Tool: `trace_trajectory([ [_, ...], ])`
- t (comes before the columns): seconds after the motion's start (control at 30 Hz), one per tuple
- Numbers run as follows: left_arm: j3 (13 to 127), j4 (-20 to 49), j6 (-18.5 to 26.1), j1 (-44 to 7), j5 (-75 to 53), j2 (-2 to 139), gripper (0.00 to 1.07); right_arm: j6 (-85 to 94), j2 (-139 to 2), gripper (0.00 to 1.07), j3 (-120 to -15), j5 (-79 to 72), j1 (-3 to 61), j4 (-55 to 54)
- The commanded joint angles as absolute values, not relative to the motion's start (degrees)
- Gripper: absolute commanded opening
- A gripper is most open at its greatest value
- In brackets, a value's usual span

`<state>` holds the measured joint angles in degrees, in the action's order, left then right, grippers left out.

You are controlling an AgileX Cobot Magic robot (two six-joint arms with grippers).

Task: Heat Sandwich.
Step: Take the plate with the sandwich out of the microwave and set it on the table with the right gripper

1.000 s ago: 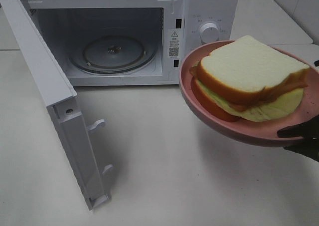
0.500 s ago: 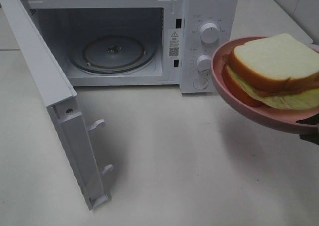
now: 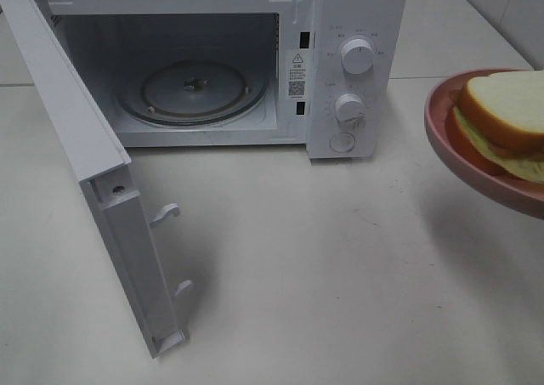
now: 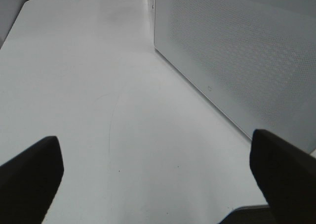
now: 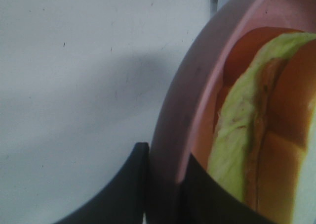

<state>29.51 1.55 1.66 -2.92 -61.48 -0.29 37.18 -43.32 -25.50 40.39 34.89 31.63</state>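
The sandwich (image 3: 503,113), white bread with brown crust and pale green filling, lies on a round pink plate (image 3: 450,143) held up in the air at the right edge of the exterior high view. The right wrist view shows my right gripper (image 5: 163,189) shut on the plate's rim (image 5: 170,135), with the sandwich (image 5: 242,150) just beyond. The white microwave (image 3: 357,11) stands at the back with its door (image 3: 93,172) swung wide open and its glass turntable (image 3: 194,92) bare. My left gripper (image 4: 155,177) is open over the table beside the microwave's perforated side (image 4: 247,56).
Two knobs (image 3: 355,55) and a round button sit on the microwave's right panel. The open door juts toward the table's front left. White tabletop (image 3: 323,266) stretches in front of the microwave.
The plate with the sandwich has moved to the right, from in front of the microwave's panel to the frame's right edge, uncovering the knobs. The left gripper has not changed.
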Motion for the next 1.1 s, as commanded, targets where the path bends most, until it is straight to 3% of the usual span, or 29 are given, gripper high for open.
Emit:
trace_trajectory([
  [0.03,29.5,1.9,1.3,-2.7,-61.2,-0.6,0.97,30.5,-42.9,0.0,-25.7,42.2,34.9,36.3],
  [0.43,29.5,1.9,1.3,-2.7,-61.2,-0.6,0.97,7.0,-46.0,0.0,-25.7,50.8,34.9,46.1],
  [0.83,29.5,1.9,1.3,-2.7,-61.2,-0.6,0.97,-22.9,-61.1,0.0,-27.3,54.7,34.9,53.2],
  [1.1,29.5,1.9,1.3,-2.7,-61.2,-0.6,0.97,-30.9,-69.7,0.0,-30.5,55.6,34.9,53.9],
])
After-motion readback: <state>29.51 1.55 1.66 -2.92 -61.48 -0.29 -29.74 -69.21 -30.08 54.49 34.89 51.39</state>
